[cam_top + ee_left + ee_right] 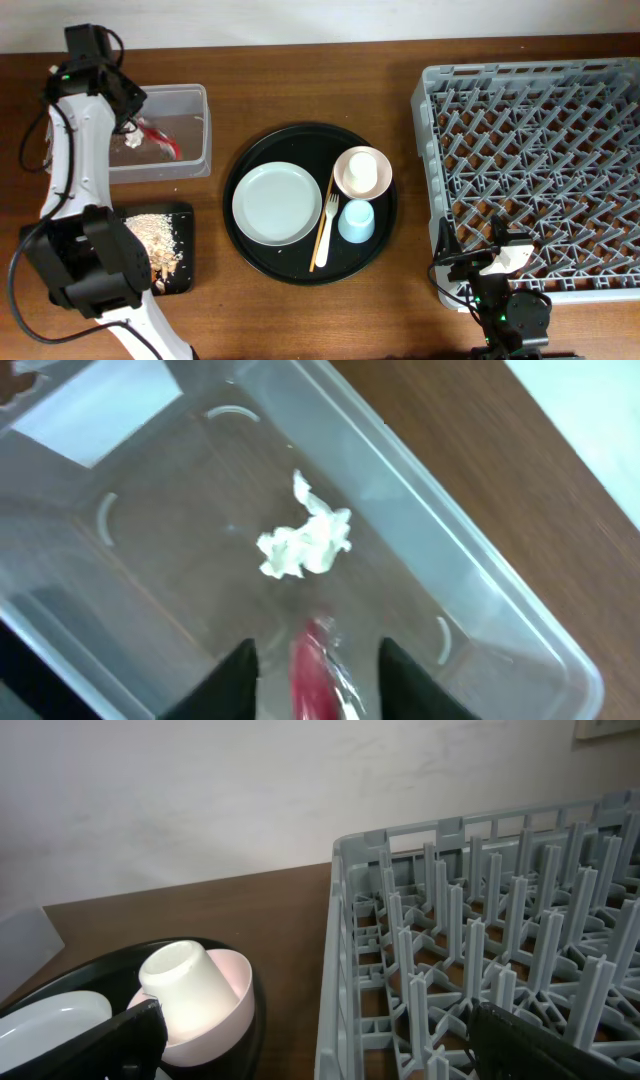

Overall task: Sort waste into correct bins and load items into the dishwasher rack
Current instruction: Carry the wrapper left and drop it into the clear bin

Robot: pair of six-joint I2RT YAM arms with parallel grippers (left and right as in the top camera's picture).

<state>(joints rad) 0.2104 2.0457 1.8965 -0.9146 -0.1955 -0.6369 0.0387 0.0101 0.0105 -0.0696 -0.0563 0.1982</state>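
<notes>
My left gripper hangs over the clear tub at the far left. In the left wrist view its fingers are open, and the red wrapper lies between them without touching either. The wrapper also shows in the overhead view. A crumpled white tissue lies on the tub floor. Food scraps sit in the shallow black tray. My right gripper is open and empty at the dishwasher rack's front left corner.
A round black tray holds the plate, the pink bowl with the cream cup upturned in it, the blue cup, the fork and the chopstick. The bowl, cup and rack show in the right wrist view.
</notes>
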